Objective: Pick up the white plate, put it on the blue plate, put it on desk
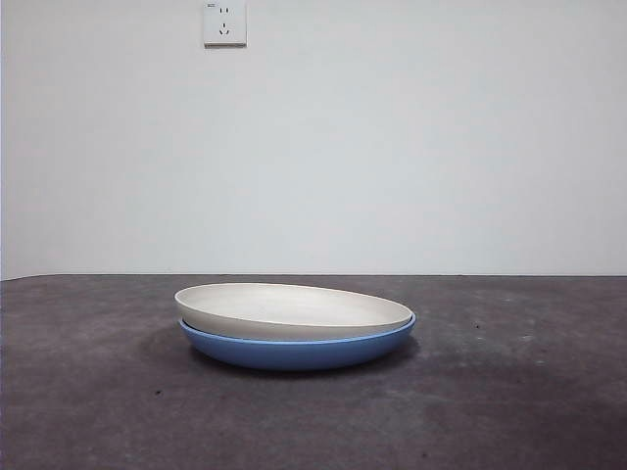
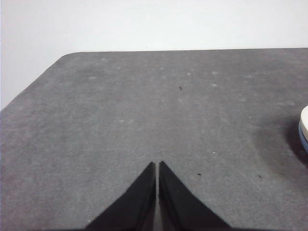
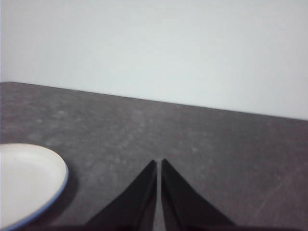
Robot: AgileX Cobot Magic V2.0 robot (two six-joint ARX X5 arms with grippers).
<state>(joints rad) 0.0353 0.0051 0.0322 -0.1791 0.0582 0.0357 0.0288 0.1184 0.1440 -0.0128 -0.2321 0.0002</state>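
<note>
White plate (image 1: 294, 310) sits tilted, nested in blue plate (image 1: 294, 350), frame centre; careless rim grab risks dragging both. Left gripper (image 2: 157, 164) and right gripper (image 3: 159, 162) pinched closed, empty.

Setting was a plain indoor test room, lab-like: bare white wall (image 1: 392, 147) carrying a single wall socket (image 1: 224, 23), and a rough, mottled dark grey tabletop (image 1: 509, 392). No furnishings identified it further.

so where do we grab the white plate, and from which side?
Probably the rim of the white plate on its raised side, toward the front view's left: it sits tilted in the blue plate, so that edge stands clear. Right side sits nearly flush.
</note>
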